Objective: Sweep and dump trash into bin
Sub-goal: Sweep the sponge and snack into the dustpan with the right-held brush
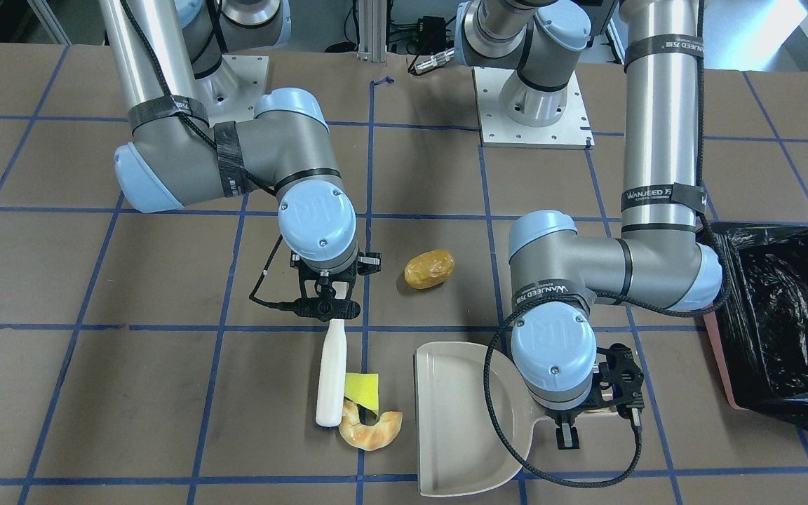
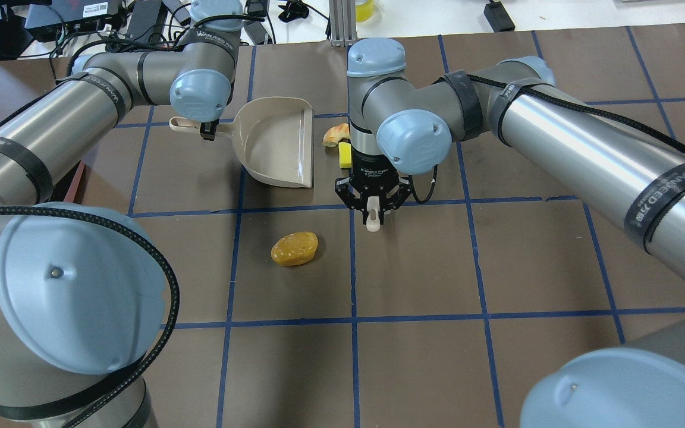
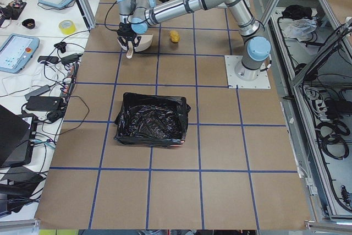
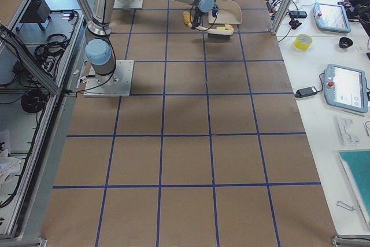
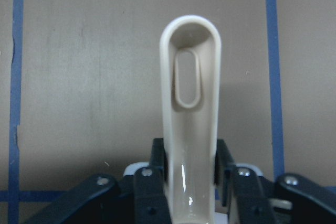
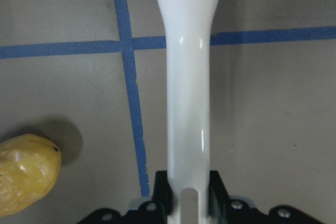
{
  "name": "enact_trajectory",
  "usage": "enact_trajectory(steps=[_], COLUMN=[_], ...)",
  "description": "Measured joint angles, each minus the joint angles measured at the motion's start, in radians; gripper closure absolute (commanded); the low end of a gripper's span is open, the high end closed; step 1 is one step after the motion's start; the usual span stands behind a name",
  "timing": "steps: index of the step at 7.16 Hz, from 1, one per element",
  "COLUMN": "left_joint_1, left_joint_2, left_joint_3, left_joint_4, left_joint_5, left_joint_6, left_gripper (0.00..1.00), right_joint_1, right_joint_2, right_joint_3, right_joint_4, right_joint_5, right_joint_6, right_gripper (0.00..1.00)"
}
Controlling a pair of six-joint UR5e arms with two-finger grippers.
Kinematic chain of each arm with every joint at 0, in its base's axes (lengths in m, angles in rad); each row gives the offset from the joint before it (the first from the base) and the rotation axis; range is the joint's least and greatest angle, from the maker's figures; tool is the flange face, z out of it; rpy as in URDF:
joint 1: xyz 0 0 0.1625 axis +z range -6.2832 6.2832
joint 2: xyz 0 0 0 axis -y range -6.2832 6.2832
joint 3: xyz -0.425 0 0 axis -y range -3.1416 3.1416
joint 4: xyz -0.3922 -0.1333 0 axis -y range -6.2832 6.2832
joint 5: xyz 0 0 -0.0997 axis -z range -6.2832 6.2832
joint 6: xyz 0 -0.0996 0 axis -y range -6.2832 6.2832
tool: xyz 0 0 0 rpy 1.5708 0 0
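My left gripper is shut on the handle of a beige dustpan; the handle fills the left wrist view. My right gripper is shut on a white sweeper that lies low over the table, handle in the right wrist view. A yellow-green wedge and a tan croissant piece lie between the sweeper's far end and the dustpan's open side. A golden potato-like lump lies apart, nearer the robot. The black-lined bin stands beyond the left arm.
The arms' base plates sit at the robot's edge of the brown, blue-taped table. In the exterior left view the bin stands well apart from the dustpan. Side benches hold tablets and a tape roll.
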Motion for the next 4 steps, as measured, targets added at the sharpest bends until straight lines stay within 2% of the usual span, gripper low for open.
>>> enact_trajectory(steps=[4], left_joint_1=[-0.009], left_joint_2=[-0.012], left_joint_3=[0.0], left_joint_4=[0.005], left_joint_5=[0.049], left_joint_6=[-0.043], left_gripper=[1.0], right_joint_1=[0.009], right_joint_2=[0.01], right_joint_3=[0.002], right_joint_4=[-0.068], right_joint_5=[0.002], right_joint_6=[-0.009], right_gripper=[1.0])
